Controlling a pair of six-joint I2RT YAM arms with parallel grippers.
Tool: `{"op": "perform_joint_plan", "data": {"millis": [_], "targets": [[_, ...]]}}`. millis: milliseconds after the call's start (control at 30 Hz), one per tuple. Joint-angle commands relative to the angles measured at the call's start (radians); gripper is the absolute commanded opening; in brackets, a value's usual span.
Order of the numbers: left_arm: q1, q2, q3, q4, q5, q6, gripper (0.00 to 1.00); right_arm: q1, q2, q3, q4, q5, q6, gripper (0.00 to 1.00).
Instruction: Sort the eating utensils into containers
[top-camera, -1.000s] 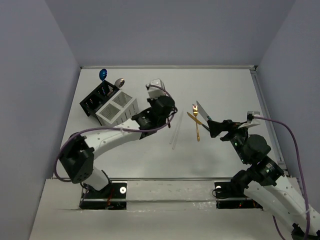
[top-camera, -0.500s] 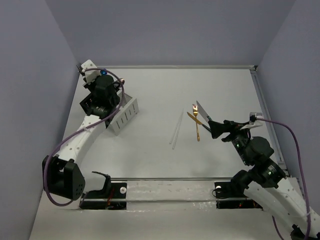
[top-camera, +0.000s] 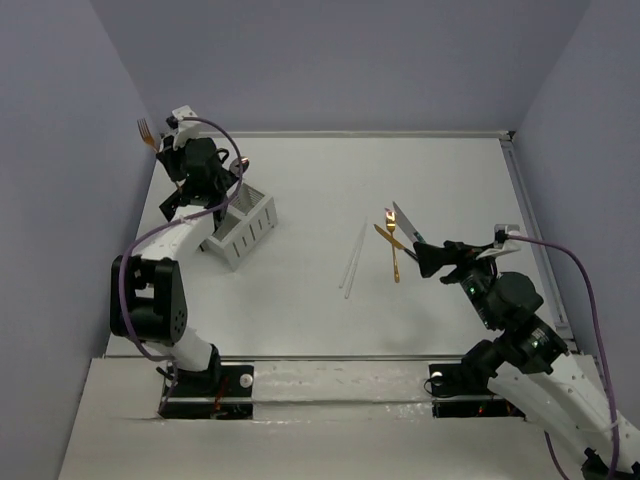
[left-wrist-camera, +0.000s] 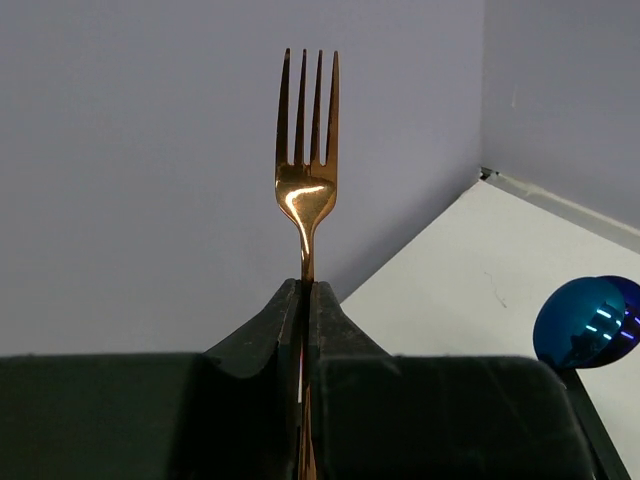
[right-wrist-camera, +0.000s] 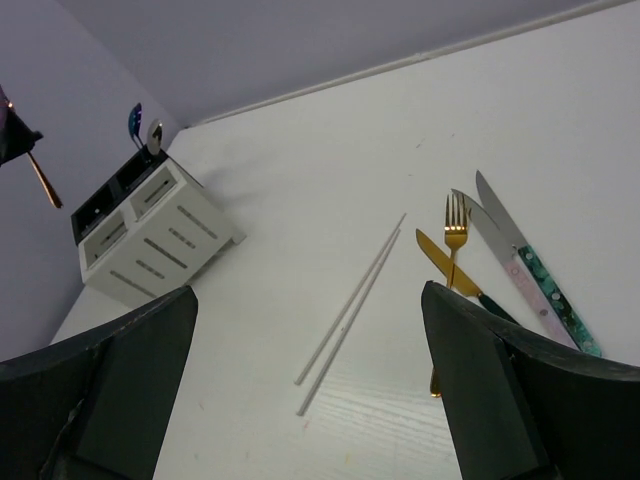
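Aloft at the far left corner of the table (top-camera: 450, 180), the left gripper (left-wrist-camera: 305, 290) clamps a gold fork (left-wrist-camera: 306, 190) by its handle, tines up, raised beside the white caddy (top-camera: 243, 222) and black caddy (right-wrist-camera: 108, 195). Opposite, the right gripper (top-camera: 422, 258) hangs spread wide near the knives (right-wrist-camera: 520, 265), a second fork (right-wrist-camera: 455, 222) and the white chopsticks (top-camera: 354, 255) lying on the table.

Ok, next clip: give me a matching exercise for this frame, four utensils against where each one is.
Things:
1. held gold fork
2. blue spoon
3. white chopsticks
4. silver knives

Places:
A. standing in the black caddy
B. clamped between the left fingers, tines up, off the table
C. flat on the table, side by side, by themselves
D. flat on the table beside a loose gold fork

Pairs: 1-B, 2-A, 3-C, 4-D
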Motion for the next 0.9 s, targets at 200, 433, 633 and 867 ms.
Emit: {"op": "perform_joint_plan", "data": {"millis": [200, 433, 633, 867], "targets": [[0.020, 0.114, 0.046, 0.298, 0.023, 0.208, 0.00, -0.002, -0.016, -0.029, 0.098, -0.036, -0.006, 1.00], [0.040, 0.169, 0.035, 0.366, 0.038, 0.222, 0.00, -0.002, -0.025, -0.044, 0.132, -0.069, -0.010, 1.00], [0.049, 0.201, 0.035, 0.363, 0.046, 0.185, 0.00, -0.002, -0.022, -0.050, 0.143, -0.069, -0.011, 1.00], [0.049, 0.227, -0.005, 0.392, 0.037, 0.155, 0.00, -0.002, -0.013, -0.052, 0.147, -0.069, -0.013, 1.00]]}}
